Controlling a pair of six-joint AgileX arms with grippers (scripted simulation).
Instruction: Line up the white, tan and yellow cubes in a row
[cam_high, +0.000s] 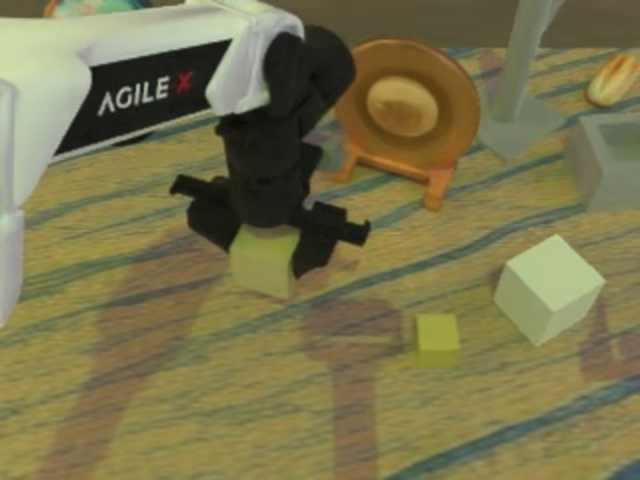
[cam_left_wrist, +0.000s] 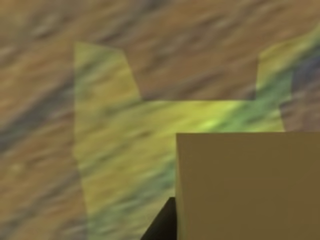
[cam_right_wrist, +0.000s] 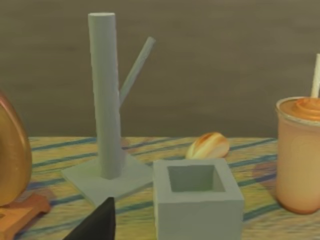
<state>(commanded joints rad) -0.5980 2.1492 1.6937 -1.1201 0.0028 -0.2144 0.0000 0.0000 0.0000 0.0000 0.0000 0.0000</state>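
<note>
The tan cube (cam_high: 264, 262) sits left of the table's middle, with my left gripper (cam_high: 263, 246) shut on it from above, one black finger on each side. The left wrist view shows the same tan cube (cam_left_wrist: 247, 185) pressed against one dark finger (cam_left_wrist: 162, 225). I cannot tell whether the cube touches the cloth. The small yellow cube (cam_high: 437, 339) lies right of centre, toward the front. Further right rests the large white cube (cam_high: 548, 288). My right arm is out of the top view. Its wrist view shows only one dark fingertip (cam_right_wrist: 97, 222).
A brown plate on an orange stand (cam_high: 408, 105) is behind the left gripper. A grey post stand (cam_high: 520, 90), a grey hollow block (cam_high: 610, 155) and a bread roll (cam_high: 613, 78) fill the back right. A cup of orange drink (cam_right_wrist: 300, 155) stands beside the block.
</note>
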